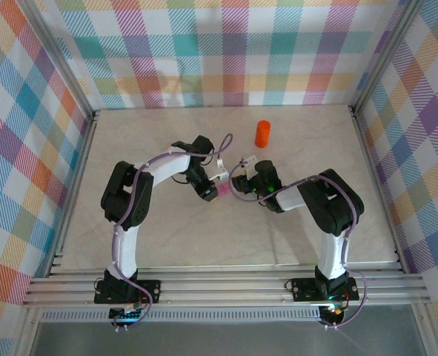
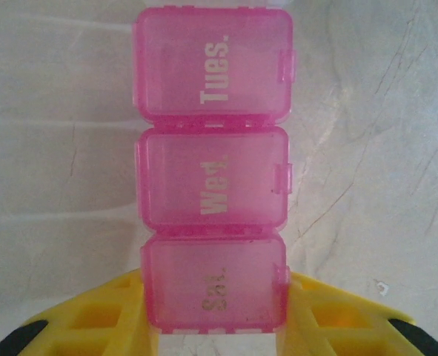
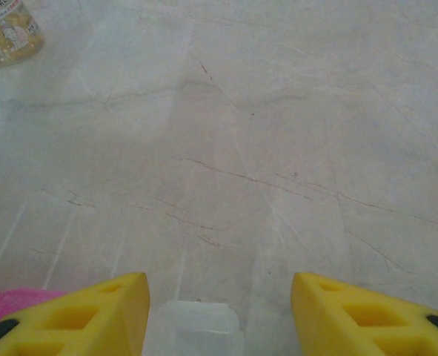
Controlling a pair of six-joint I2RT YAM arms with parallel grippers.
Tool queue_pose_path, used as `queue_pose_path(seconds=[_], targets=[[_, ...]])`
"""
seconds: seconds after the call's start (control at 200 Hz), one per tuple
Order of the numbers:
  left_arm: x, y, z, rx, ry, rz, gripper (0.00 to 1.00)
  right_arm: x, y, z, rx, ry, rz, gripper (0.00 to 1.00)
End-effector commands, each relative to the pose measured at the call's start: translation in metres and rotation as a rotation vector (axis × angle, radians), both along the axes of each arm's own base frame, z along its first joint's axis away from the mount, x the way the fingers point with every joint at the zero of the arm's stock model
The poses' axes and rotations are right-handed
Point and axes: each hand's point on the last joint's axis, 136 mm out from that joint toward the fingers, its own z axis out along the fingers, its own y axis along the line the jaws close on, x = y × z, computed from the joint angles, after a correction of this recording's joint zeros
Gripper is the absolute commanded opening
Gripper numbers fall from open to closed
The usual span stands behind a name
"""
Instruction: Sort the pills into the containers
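Left end effector (image 2: 215, 300) is closed on the pink pill box (image 2: 213, 170). Its yellow fingers (image 2: 107, 315) press both sides of the nearest compartment, marked "Sat.". The "Wed." and "Tues." compartments run away from the fingers in a line, all three pink lids down. The box lies flat on the pale marbled surface (image 2: 374, 148). In the top view the box (image 1: 224, 191) sits mid-surface between the two end effectors, the left one (image 1: 206, 190) just beside it and the right one (image 1: 250, 180) close on its other side. Right end effector (image 3: 220, 297) is partly open and grips nothing. A clear plastic piece (image 3: 193, 326) sits low between its fingers against the left one, with a gap to the right one, and a bit of pink shows at the lower left. An orange bottle (image 1: 262, 133) stands upright farther back, apart from the box.
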Motion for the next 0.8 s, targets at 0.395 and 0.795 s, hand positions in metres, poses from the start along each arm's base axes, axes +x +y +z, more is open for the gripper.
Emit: queue_pose_path(seconds=[0.395,0.795], targets=[[0.021,0.018,0.002,-0.058,0.125,0.239,0.46,-0.037,-0.017,-0.058,-0.196,0.130,0.035,0.51],[0.067,0.027,0.031,-0.122,-0.048,0.408,0.56,-0.039,-0.015,-0.059,-0.210,0.114,0.049,0.51]])
